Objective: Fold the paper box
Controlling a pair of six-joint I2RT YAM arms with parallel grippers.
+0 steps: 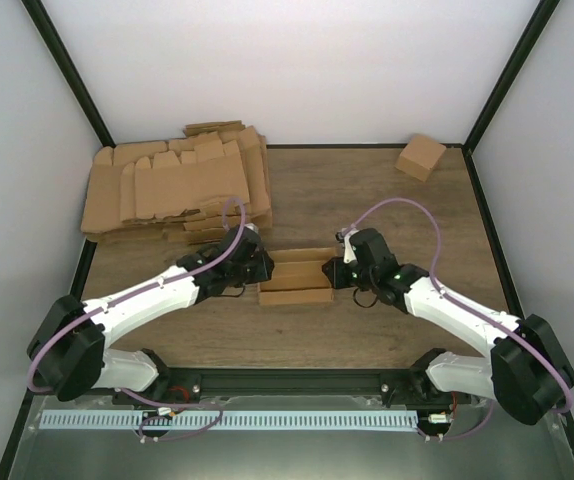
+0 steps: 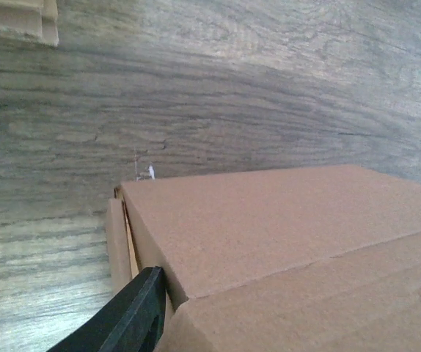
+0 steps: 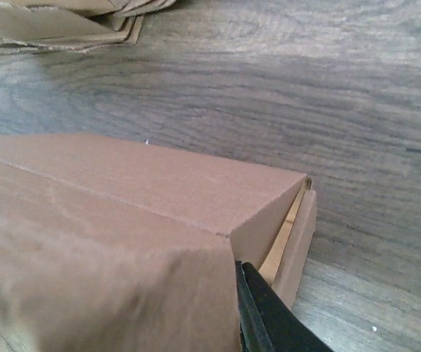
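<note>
**Progress.** The paper box (image 1: 297, 278) is already raised from a flat blank into an oblong carton. It lies on the worktop (image 1: 367, 205) just toward 6 o'clock from centre, long axis running 9 to 3 o'clock. The long walls are formed and creased. The ends are judged unfinished: in both wrist views the end flap (image 3: 298, 238) stands slightly ajar, with layered edges showing in the gap. Tucking or pressing the ends home is judged to be what is left.

**Hands.** The left hand (image 1: 257, 268) is set at the 9 o'clock end and the right hand (image 1: 337, 270) at the 3 o'clock end. Only one black finger (image 2: 126, 315) is seen at the left and one (image 3: 265, 315) at the right, each against an end corner. Whether either hand is clamped or apart cannot be told.

**Materials.** The cardboard is plain brown and matt, with a fine fibrous grain and sharp creases. The worktop is dark wood-grain. A pile of blanks (image 1: 172, 185) lies at 10 o'clock and a small carton (image 1: 420, 156) at 1 o'clock.
</note>
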